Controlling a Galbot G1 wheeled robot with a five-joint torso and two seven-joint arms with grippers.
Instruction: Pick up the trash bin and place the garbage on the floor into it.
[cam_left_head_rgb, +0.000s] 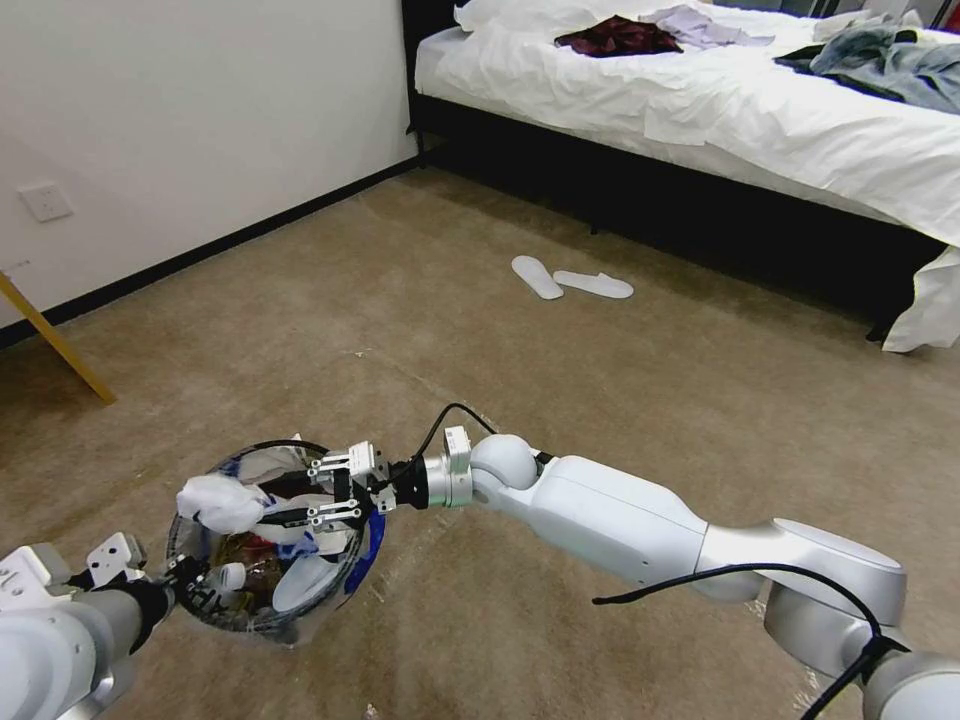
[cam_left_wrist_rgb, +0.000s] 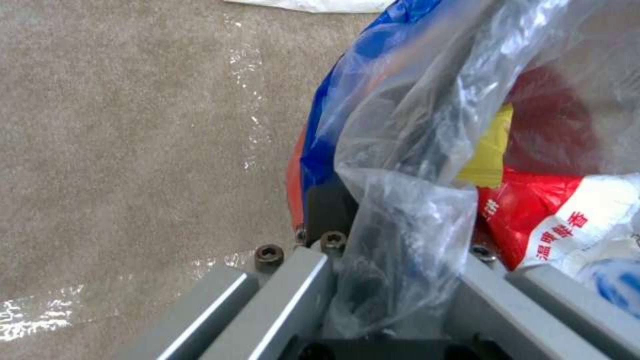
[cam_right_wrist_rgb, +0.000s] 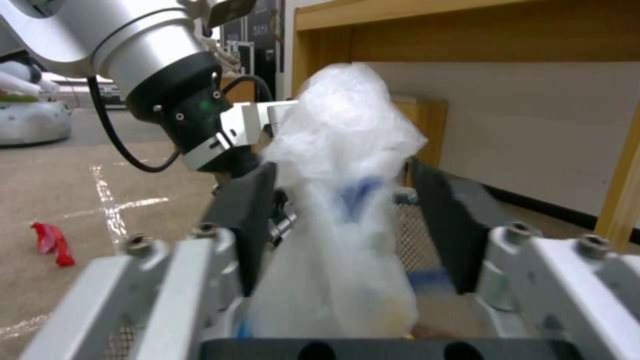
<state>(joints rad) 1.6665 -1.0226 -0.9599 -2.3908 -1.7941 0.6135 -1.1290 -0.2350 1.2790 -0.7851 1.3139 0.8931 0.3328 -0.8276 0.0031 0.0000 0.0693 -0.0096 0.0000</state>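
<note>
The trash bin, lined with a clear bag with blue edges, hangs just above the carpet at the lower left. My left gripper is shut on its near rim and liner. Inside lie a red wrapper, a yellow scrap and other litter. My right gripper reaches sideways over the bin's mouth, opening around a crumpled white piece of garbage that sticks out past its fingertips. A small red wrapper lies on the floor on my side of the bin.
A bed with white sheets and clothes fills the far right; two white slippers lie before it. A wall with a socket runs along the left, with a wooden leg near it. Open carpet lies between.
</note>
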